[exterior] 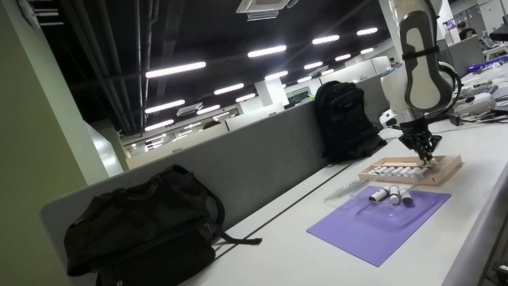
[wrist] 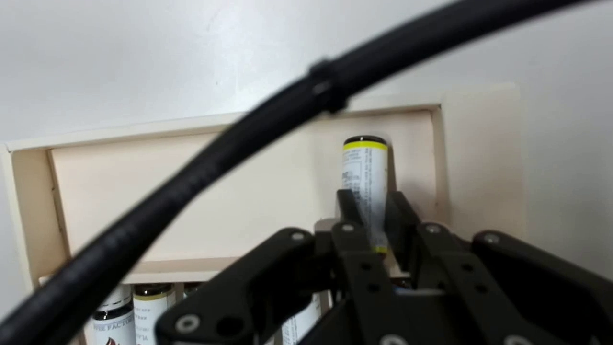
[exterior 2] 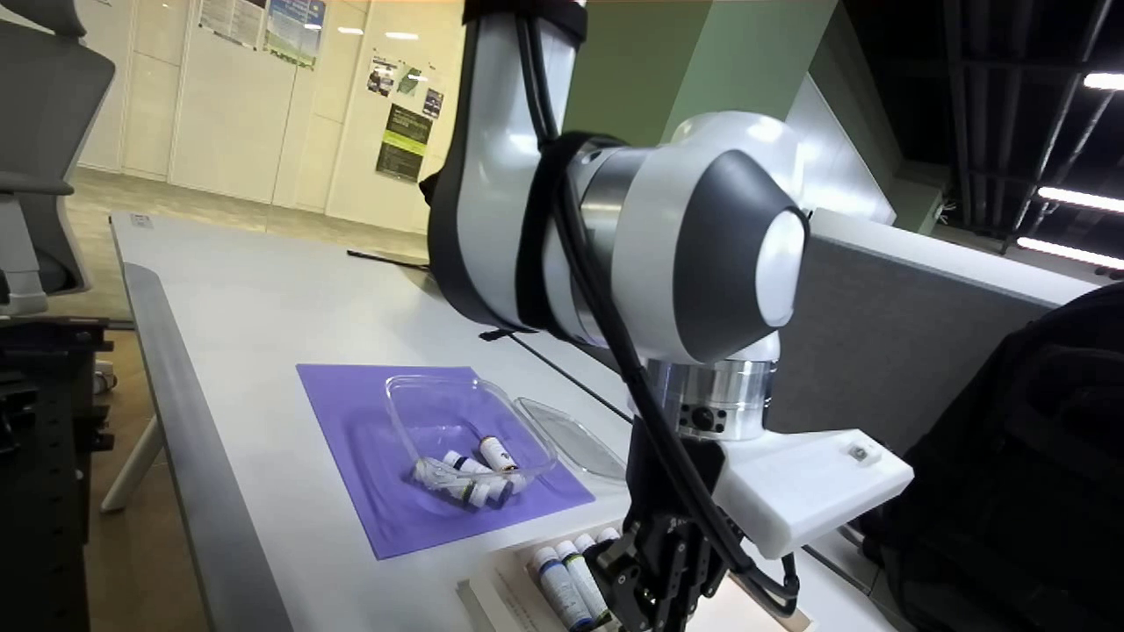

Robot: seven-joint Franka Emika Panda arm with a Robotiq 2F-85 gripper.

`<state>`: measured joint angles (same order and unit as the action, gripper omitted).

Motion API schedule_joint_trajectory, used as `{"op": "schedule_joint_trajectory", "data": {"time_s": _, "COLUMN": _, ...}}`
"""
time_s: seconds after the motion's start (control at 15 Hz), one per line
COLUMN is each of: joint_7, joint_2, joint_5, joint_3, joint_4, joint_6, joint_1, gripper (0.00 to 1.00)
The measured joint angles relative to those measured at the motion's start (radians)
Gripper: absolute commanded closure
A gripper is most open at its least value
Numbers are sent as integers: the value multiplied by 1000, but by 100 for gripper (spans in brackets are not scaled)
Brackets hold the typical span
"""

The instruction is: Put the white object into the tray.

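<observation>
The white object is a small white bottle with yellow bands and dark ends (wrist: 366, 165), lying in the tray's long upper compartment near its right end. It also shows in an exterior view (exterior: 420, 162). The tray (wrist: 481, 163) is pale beige and rectangular, seen in both exterior views (exterior: 447, 170) (exterior 2: 500, 575). My gripper (wrist: 369, 195) has its fingers close on both sides of the bottle's lower half and appears shut on it. In an exterior view my gripper (exterior: 426, 158) is low over the tray; elsewhere its fingertips are cut off. Whether the bottle touches the tray floor cannot be told.
Several white bottles (exterior: 397, 171) lie in a row in the tray's neighbouring compartment. A clear plastic bowl (exterior 2: 391, 412) holding 3 bottles (exterior: 394, 194) stands on a purple mat (exterior: 369, 238). Its clear lid (exterior 2: 571, 439) lies beside it. A black backpack (exterior: 345, 123) leans on the grey partition.
</observation>
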<state>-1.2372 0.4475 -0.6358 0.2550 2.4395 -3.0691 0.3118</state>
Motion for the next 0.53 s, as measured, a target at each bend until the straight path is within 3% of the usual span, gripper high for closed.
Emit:
{"op": "schedule_joint_trajectory", "data": {"time_s": 0.27, "joint_7": 0, "joint_2": -1, "joint_5": 48, "joint_3": -10, "joint_4": -1, "joint_6": 3, "joint_1": -2, "gripper": 26}}
{"op": "schedule_joint_trajectory", "data": {"time_s": 0.33, "joint_7": 0, "joint_2": -6, "joint_5": 62, "joint_3": -16, "joint_4": -1, "joint_6": 6, "joint_1": -3, "gripper": 70}}
{"op": "schedule_joint_trajectory", "data": {"time_s": 0.47, "joint_7": 0, "joint_2": -24, "joint_5": 87, "joint_3": -33, "joint_4": -1, "joint_6": 11, "joint_1": -7, "gripper": 66}}
{"op": "schedule_joint_trajectory", "data": {"time_s": 0.53, "joint_7": 0, "joint_2": -36, "joint_5": 96, "joint_3": -41, "joint_4": -1, "joint_6": 12, "joint_1": -9, "gripper": 72}}
